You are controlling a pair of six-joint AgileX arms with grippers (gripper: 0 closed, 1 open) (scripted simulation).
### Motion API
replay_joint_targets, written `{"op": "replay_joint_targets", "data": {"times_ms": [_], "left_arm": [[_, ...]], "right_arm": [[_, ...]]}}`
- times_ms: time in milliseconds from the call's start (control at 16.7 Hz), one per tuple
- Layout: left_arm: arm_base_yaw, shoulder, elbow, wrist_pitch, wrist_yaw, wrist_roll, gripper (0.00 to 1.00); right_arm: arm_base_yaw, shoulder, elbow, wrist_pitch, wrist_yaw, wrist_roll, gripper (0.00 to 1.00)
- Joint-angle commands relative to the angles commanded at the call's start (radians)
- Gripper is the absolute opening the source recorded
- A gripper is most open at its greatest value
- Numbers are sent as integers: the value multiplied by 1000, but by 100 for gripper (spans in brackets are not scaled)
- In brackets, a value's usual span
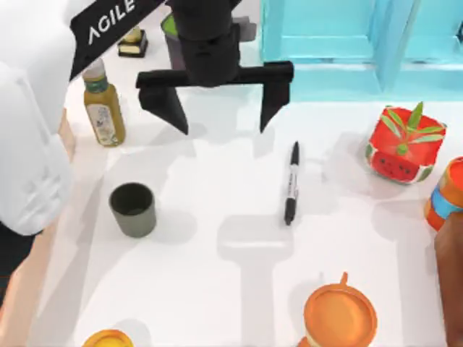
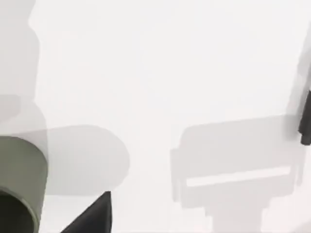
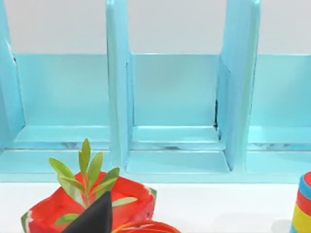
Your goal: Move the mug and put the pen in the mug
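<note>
Left gripper [image 1: 217,101], fingers spread wide and empty, hangs above the white counter [image 1: 217,289]. The mug [image 1: 133,209] stands upright and empty, nearer the camera and to the gripper's left; the pen [image 1: 291,182] lies flat to its right, long axis running near-to-far. Right gripper [image 3: 95,216] is parked near the red planter [image 1: 404,143]; its finger spacing cannot be told.

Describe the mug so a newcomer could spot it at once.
Start at the yellow oil bottle near the table's left edge in the top view. Just below it stands the mug, alone on white tabletop. It is small, dark grey-olive and handleless, unlike the larger orange cup.
</note>
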Motion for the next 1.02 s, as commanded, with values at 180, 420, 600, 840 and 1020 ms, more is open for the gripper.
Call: {"op": "replay_joint_targets", "data": {"times_ms": [180,420,600,840,1020], "left_arm": [[-63,170,138,44,38,-18,100],[-104,258,224,79,62,-29,100],[-99,259,220,77,60,-28,100],[-107,266,168,142,61,-32,100],[-118,283,78,252,61,-43,100]], "right_arm": [[0,0,0,0,0,0,100],[0,0,0,0,0,0,100],[0,0,0,0,0,0,100],[0,0,0,0,0,0,100],[0,0,0,0,0,0,100]]}}
